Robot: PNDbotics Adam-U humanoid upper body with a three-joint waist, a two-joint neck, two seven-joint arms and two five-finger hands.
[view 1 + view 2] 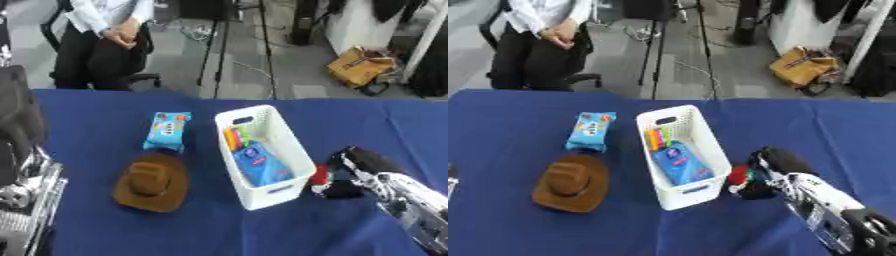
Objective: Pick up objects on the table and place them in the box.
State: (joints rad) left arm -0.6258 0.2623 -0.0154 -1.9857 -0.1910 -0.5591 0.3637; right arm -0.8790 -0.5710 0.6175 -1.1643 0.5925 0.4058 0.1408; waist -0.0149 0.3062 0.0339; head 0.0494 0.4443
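Right hand (765,176): we see it at 4 o'clock, fingers curled round a red thing (738,175), just beside the white box (710,145)
Box: holds blue pack (680,166)
Table (500,125): brown hat (570,184) and blue packet (591,131) at 9 o'clock of box
Left hand (22,190): fingers unclear
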